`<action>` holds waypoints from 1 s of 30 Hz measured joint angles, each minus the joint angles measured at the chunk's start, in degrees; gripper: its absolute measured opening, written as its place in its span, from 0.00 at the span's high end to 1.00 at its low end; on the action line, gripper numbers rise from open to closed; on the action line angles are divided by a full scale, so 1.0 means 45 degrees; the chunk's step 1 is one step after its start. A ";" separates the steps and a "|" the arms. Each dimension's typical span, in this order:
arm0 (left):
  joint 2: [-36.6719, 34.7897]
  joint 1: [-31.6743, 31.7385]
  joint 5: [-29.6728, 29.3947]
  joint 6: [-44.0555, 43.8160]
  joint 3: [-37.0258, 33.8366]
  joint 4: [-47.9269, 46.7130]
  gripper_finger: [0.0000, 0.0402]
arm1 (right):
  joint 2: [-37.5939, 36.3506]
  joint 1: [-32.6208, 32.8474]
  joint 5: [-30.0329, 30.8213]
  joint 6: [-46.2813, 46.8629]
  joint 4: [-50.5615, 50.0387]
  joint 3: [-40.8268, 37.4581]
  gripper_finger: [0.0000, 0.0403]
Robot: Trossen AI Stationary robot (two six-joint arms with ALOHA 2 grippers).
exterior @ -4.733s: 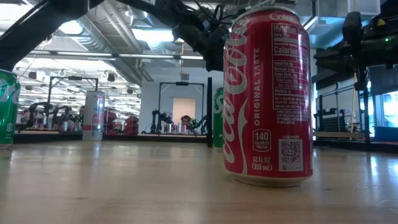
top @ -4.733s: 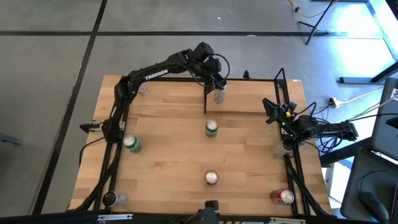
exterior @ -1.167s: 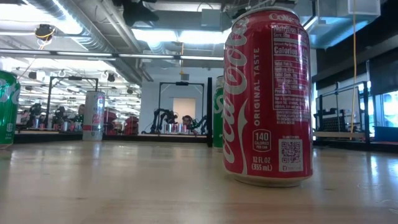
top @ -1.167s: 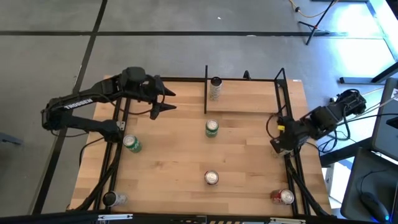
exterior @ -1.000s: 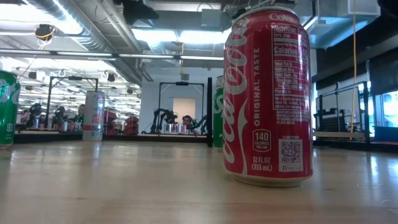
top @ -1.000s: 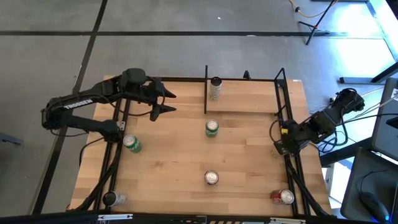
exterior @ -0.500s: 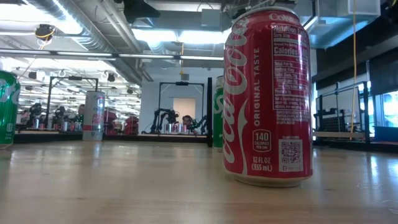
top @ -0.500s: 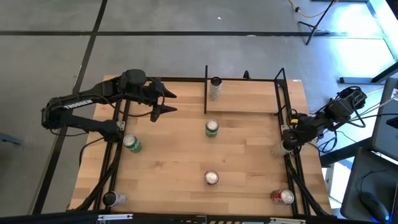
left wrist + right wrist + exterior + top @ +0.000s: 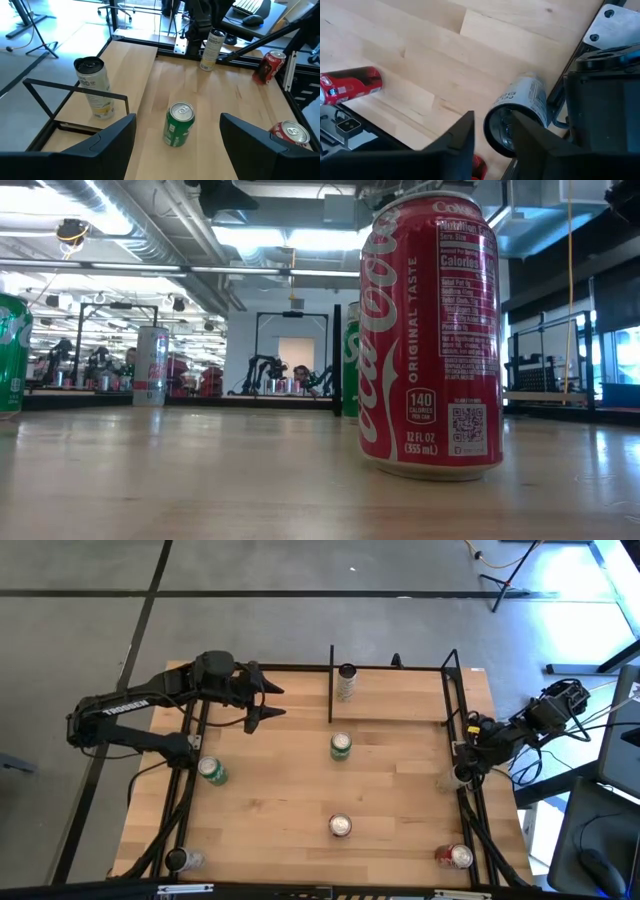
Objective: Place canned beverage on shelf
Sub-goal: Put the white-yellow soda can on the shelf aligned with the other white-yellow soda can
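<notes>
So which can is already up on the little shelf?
The pale can standing at the shelf's left end, inside the black frame. Every other can sits on the big table.

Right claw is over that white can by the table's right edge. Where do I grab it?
Take the white can around its round side wall, just below the rim, coming straight down. It stands upright; the right claw is open above its top. The frame rail hugs one side, so set the fingers parallel to it.

Pale can point(image 9: 346, 683) upright at left end of black-framed light-wood shelf point(image 9: 400, 705); left tool point(image 9: 268, 703) open left of it; green can point(image 9: 340, 746) just near.
</notes>
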 joint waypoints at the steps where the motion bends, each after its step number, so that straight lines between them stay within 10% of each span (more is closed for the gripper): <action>1: 0.0000 0.0000 0.0021 -0.0018 0.0000 0.0000 0.32 | 0.0000 0.0000 -0.0022 -0.0001 0.0000 0.0000 0.65; 13: 0.0000 -0.0063 0.0096 -0.0345 0.0005 -0.0015 0.32 | -0.0039 0.0000 -0.1373 -0.0282 -0.0005 -0.1305 0.21; 30: 0.0000 -0.0121 0.0098 -0.0341 0.0005 -0.0019 0.32 | 0.0953 0.0000 -0.2511 -0.0005 0.2086 -0.2673 0.24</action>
